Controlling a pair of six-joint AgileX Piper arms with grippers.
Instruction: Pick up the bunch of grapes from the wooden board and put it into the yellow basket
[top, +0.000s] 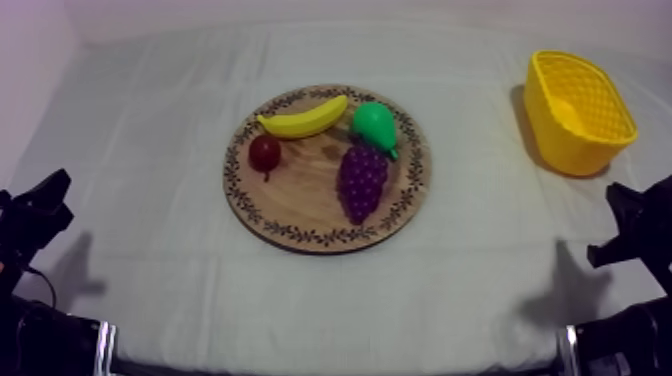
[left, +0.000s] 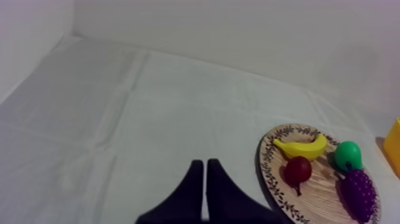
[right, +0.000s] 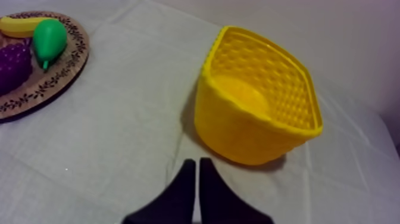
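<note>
- The right pincer (right: 196, 161) is hovering above its own side of the grey-white table cloth (top: 150, 150). Its two black fingers are pressing together into a narrow wedge, pinching nothing.
- The left pincer (left: 204, 162) is hovering above the opposite side, its fingers likewise pressing together on nothing.
- The purple bunch of grapes (top: 362, 180) is lying on the round wooden board with a patterned rim (top: 300, 205), on the half facing the right pincer.
- From the right pincer the grapes are lying ahead and off to the left. From the left pincer they are lying ahead and to the right, beyond the small red fruit (top: 264, 152). The right arm is looking like the nearer one.
- The bunch's long axis is running from its stem end, just beside the green pear (top: 374, 124), toward the board's near rim. That is lying roughly across a reach coming in from the right.
- The yellow basket of dimpled plastic (top: 560, 140) is standing just ahead of the right pincer, well apart from the board, with nothing lying in it.
- Counting: one board, one basket, one bunch of grapes, one pear, one yellow banana (top: 303, 120), one small red fruit, two pincers.
</note>
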